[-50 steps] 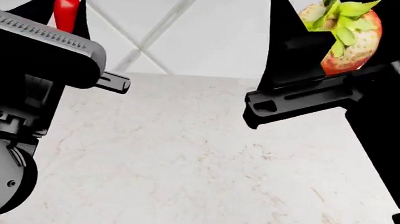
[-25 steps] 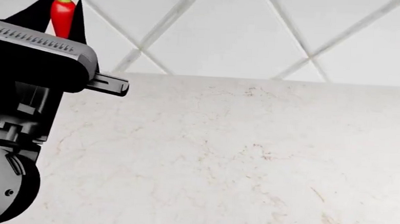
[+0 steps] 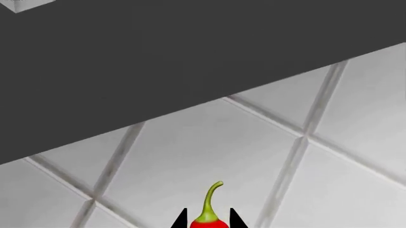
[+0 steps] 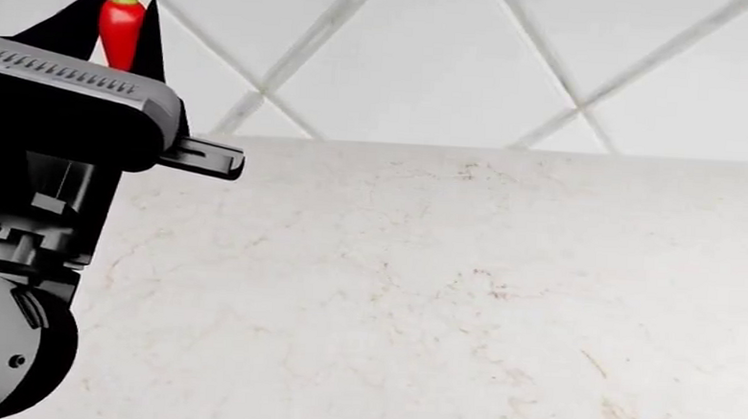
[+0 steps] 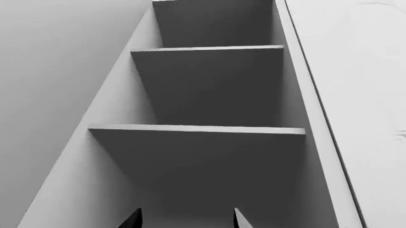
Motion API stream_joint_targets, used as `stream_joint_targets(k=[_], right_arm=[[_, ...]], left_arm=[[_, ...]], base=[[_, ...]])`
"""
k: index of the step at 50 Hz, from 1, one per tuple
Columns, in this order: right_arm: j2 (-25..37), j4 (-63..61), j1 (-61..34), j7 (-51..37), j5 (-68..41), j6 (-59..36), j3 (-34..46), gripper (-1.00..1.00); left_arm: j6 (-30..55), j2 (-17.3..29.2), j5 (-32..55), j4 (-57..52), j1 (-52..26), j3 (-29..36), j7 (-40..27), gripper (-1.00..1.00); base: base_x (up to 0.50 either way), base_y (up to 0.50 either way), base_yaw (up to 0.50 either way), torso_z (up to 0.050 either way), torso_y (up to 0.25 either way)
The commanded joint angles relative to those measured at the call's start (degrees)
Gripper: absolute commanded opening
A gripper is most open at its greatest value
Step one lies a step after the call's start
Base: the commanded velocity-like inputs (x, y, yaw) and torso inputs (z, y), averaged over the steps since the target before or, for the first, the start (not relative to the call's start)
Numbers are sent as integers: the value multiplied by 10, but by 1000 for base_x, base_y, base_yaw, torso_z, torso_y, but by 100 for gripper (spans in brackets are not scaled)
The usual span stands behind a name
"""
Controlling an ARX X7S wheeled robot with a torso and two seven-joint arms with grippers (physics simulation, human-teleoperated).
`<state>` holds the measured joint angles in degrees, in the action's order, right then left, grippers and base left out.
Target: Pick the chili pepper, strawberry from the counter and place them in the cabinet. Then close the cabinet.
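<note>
Left gripper point(image 4: 122, 28) sat at 10 o'clock in the head view, raised above the worktop point(image 4: 446, 300), jaws pinched on the chili pepper point(image 4: 121, 25). Pepper stood upright between the two black fingertips point(image 4: 76, 23), green stem on top, red body partly hidden by the arm housing below it. Tiled wall point(image 4: 484, 62) was behind it. Left wrist view agreed: pepper stem point(image 3: 210, 204) poked up at 6 o'clock between the finger tips, dark cabinet underside point(image 3: 165, 61) filling the frame from 9 to 2 o'clock, diagonal wall tiles below.

Right gripper point(image 5: 186, 219) was out of the head view (only its wrist camera showed it). Two black tips at 6 o'clock, gap between them open with nothing visible in it. It faced the open cabinet point(image 5: 216, 85), grey shelves point(image 5: 197, 129) stacked toward 12 o'clock, pale panel along 3 o'clock.

Strawberry: not visible in any current view, location unknown
</note>
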<state>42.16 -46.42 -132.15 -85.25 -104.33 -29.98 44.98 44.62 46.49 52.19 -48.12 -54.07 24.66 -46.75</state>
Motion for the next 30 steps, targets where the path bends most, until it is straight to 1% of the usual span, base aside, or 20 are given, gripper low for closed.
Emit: stream_joint_targets(k=[1,8,15,21,25,30], right_arm=[[-43,141,14,96,108,-73,14,-100],[-74,276,67,191,230,-55,55,-100],[-96,381,124,242,278,-20,76,-100],[-117,459,165,277,303,-2,97,-100],[-129,502,194,298,301,6,104,-100],[-152,563,218,331,275,-19,122,-100]], left_arm=[[-5,4,11,-1,0,-8,-3,-100],[-2,4,19,-2,-6,-11,-5,-100],[-1,5,21,-2,-8,-9,-4,-100],[0,1,18,0,-8,-3,-3,-100],[-4,0,15,2,-5,-1,-1,-100],[-7,-1,12,3,-2,0,0,-100]], base=[[0,0,0,0,0],[0,0,0,0,0],[0,0,0,0,0],[0,0,0,0,0],[0,0,0,0,0],[0,0,0,0,0]])
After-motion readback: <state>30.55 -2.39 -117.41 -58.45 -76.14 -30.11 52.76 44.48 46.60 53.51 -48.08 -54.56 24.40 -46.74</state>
